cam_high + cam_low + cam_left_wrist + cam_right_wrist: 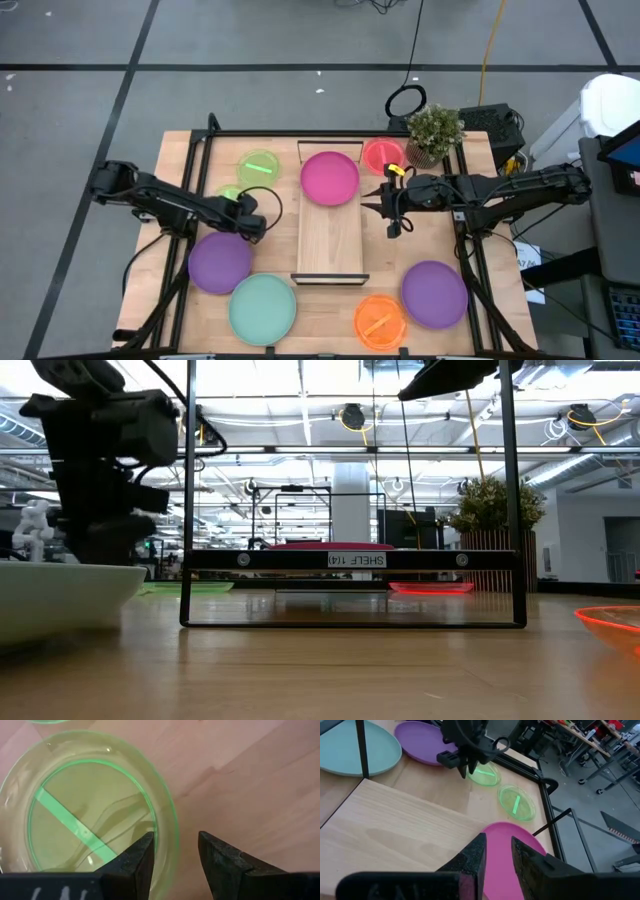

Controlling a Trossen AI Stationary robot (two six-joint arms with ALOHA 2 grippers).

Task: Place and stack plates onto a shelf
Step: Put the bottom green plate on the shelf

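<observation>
Wooden counter (330, 300) carries the shelf (330, 245), one magenta plate (329, 177) already on its far end. Left claw (174, 851) stands released astride a lime plate's (90, 810) rim, so closing and lifting seems next; right claw (496, 851) hovers over the shelf, parted, empty. Count: two purple, two lime, one each mint, magenta, red, orange.

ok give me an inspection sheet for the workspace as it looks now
surface: wooden table, bare wood between things.
job's things: shelf holds one magenta plate; two lime plates, two purple plates, mint plate, orange plate and red plate lie on the table.
clutter: potted plant at the far edge.
grippers: left gripper open, straddling a lime plate's rim; right gripper slightly parted, empty, above the magenta plate.
cables: yellow cable on the floor.
surroundings: grey floor; open hall behind.
</observation>
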